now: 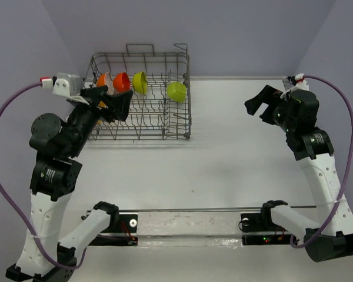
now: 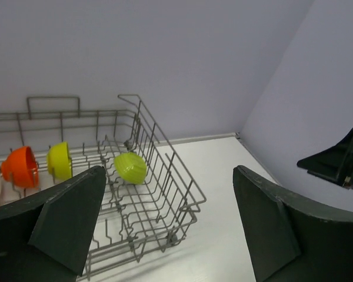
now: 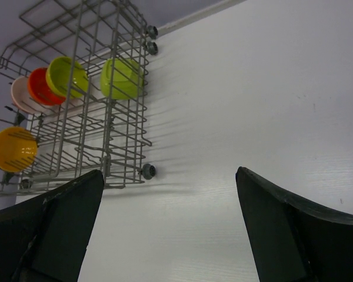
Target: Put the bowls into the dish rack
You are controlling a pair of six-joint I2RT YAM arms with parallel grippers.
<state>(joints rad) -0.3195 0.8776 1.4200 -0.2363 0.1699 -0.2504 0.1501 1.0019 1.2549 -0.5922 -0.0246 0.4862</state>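
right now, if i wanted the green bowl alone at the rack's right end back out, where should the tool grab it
Probably its upper rim, coming straight down from above. The lime green bowl stands on edge, so that rim is the thin, exposed part, while the wires of the dish rack wall off its sides.

The far left of the white tabletop (image 1: 235, 153) is taken up by the grey wire dish rack (image 1: 159, 126), closed sideways by walls and tines. Its far row is filled by glossy round bowls (image 1: 140, 81), its left end overhung by the black left gripper (image 1: 110, 100). Passage is left on its right.
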